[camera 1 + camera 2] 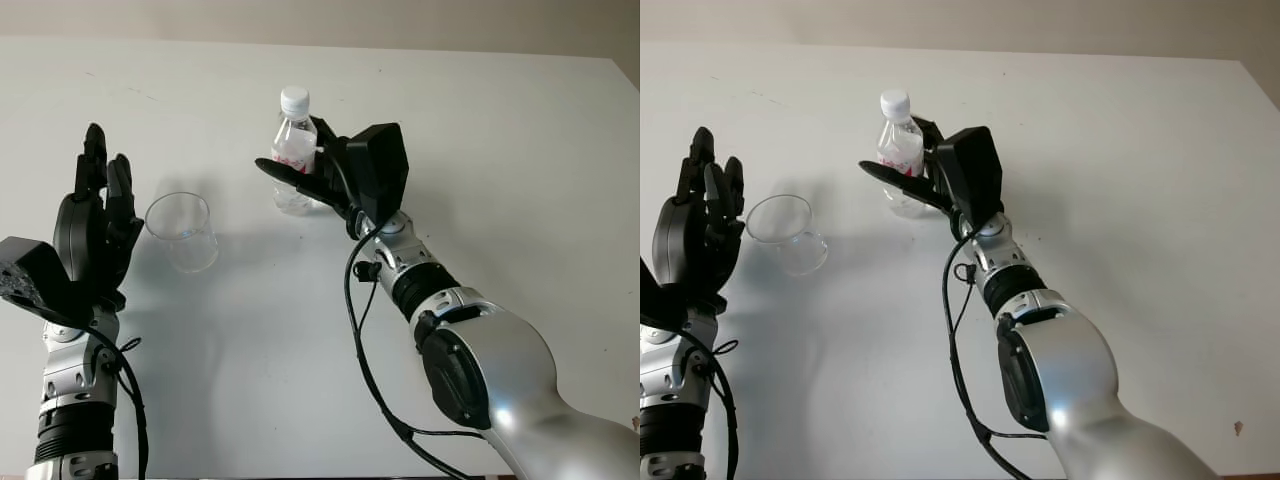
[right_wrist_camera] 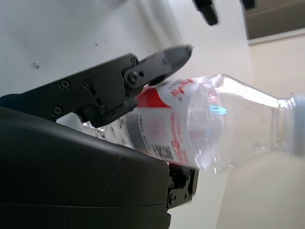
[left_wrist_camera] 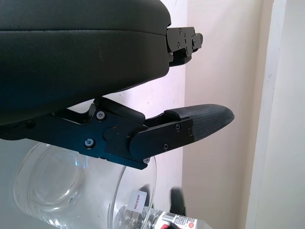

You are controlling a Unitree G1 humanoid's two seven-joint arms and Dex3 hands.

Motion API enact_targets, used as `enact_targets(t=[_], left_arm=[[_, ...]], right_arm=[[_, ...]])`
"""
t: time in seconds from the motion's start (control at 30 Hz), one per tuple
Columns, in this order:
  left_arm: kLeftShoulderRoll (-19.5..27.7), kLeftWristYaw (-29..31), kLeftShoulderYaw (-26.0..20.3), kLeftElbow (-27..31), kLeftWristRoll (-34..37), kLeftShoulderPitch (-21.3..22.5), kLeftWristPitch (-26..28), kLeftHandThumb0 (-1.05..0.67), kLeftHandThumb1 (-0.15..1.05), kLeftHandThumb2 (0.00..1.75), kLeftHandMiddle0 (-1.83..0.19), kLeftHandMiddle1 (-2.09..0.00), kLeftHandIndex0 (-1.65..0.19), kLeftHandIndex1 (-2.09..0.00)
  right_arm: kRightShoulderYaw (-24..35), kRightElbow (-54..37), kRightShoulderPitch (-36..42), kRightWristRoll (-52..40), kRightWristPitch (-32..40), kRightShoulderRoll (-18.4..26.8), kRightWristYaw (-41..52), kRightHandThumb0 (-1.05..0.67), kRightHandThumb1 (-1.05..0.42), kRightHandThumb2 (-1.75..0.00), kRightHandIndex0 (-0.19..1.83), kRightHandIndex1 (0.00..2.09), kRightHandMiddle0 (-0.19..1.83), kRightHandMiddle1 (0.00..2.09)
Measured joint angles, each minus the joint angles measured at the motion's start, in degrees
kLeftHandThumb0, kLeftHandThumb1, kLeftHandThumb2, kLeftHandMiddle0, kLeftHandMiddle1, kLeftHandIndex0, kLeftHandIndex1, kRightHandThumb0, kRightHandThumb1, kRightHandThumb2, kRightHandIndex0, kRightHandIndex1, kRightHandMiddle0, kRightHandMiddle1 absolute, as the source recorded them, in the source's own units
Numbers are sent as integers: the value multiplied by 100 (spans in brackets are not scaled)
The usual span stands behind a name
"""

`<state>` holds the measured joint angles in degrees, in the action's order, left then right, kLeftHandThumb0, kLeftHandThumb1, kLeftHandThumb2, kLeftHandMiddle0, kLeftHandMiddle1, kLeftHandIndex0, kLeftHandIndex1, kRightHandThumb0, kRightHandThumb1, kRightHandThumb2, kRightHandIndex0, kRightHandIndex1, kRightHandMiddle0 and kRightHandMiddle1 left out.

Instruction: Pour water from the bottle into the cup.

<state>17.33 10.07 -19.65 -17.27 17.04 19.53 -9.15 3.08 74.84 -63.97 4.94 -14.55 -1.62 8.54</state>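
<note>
Two hands sit over the table [image 1: 520, 150]: the right hand [image 1: 335, 175] is closing on the capped, upright bottle [image 1: 293, 150] at twelve o'clock. Left hand [image 1: 95, 225], released, stands at nine o'clock, just beside the cup [image 1: 183, 232].

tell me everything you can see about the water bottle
The bottle is small, of clear plastic, with a white screw cap still on and a red and white label around its middle. It stands upright on the white table, to the right of the empty clear cup and apart from it. The right hand is closing around its body at label height, fingers not yet clamped shut. It is not yet tilted to pour.
</note>
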Motion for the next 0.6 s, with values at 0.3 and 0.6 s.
enact_targets(t=[0.3,0.6], left_arm=[[-102,-86,14,-6,-1,5,-70,-71,105,66,3,-6,8,-8],[-102,-78,14,-11,2,10,-69,-70,105,65,3,-6,7,-8]], right_arm=[[-490,-1,-125,579,-219,163,412,-41,-95,-4,88,209,102,209],[-703,13,-125,784,-327,208,298,-45,-100,-6,99,209,113,209]])
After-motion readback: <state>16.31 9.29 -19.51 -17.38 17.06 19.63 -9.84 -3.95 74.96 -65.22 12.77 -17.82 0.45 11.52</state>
